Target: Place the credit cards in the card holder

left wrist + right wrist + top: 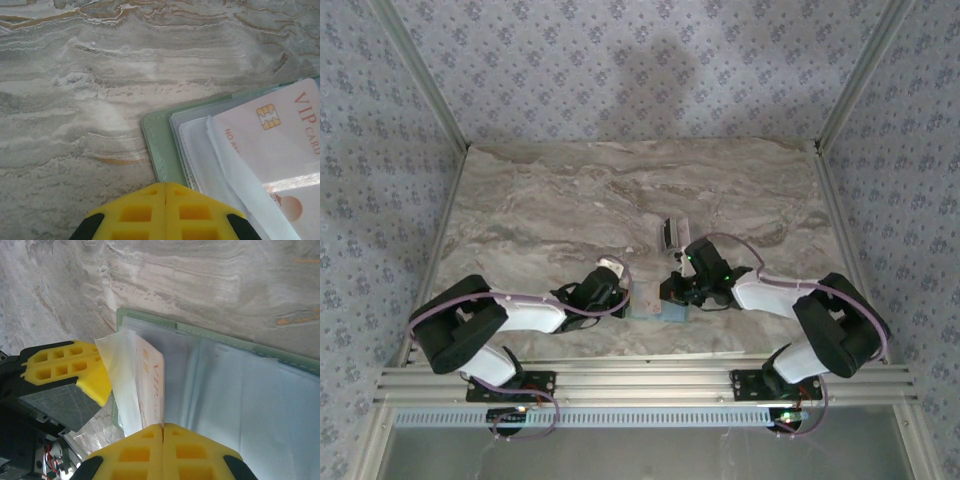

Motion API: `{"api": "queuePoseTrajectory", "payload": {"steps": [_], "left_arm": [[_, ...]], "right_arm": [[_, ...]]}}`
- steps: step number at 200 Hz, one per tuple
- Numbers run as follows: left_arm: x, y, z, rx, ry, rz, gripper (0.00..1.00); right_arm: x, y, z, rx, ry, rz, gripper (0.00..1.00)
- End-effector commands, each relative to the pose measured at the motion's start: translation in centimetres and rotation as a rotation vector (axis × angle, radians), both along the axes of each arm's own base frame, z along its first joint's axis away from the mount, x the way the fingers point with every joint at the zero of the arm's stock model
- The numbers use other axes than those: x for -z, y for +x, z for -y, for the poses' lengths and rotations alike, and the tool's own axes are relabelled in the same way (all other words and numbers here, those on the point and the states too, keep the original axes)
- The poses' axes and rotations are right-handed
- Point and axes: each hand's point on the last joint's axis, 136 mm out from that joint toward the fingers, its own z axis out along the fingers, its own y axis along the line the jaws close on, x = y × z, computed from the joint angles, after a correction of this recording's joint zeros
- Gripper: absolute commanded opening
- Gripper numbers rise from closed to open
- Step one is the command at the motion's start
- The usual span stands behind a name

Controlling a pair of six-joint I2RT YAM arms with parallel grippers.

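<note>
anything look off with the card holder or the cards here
Yes. On the open card holder, a clear sleeve is peeled up and creased instead of lying flat. The VIP card next to it sits at a slant and seems tilted up off the panel, not tucked in. Nothing looks torn.

A table top point(550, 200) with a grey-beige marble pattern lies in the middle of the frame. Walls point(620, 60) with pale grey-blue flowered wallpaper stand behind it and at both sides. Aluminium rails point(640, 385) run across the lower edge; soft shadows fall on the upper wall.
</note>
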Motion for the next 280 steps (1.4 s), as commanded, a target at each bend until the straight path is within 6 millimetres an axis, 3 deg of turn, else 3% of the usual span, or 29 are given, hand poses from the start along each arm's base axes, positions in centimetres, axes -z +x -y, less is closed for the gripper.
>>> {"api": "queuePoseTrajectory", "payload": {"steps": [1, 165, 231, 280], "left_arm": [[2.0, -1.4, -0.2, 0.025, 0.05, -0.073, 0.02], [2.3, -2.0, 0.9, 0.049, 0.058, -0.075, 0.01], [2.4, -2.2, 0.7, 0.035, 0.063, -0.072, 0.0], [1.7, -2.2, -0.8, -0.011, 0.065, -0.048, 0.0]], "right_arm": [[1.6, -1.1, 1.5, 0.032, -0.08, -0.048, 0.0], [3.7, -0.7, 0.7, 0.147, -0.053, -0.091, 0.0], [3.3, 0.0, -0.9, 0.162, -0.007, -0.058, 0.0], [3.0, 0.6, -2.7, 0.138, 0.024, -0.046, 0.0]]}}
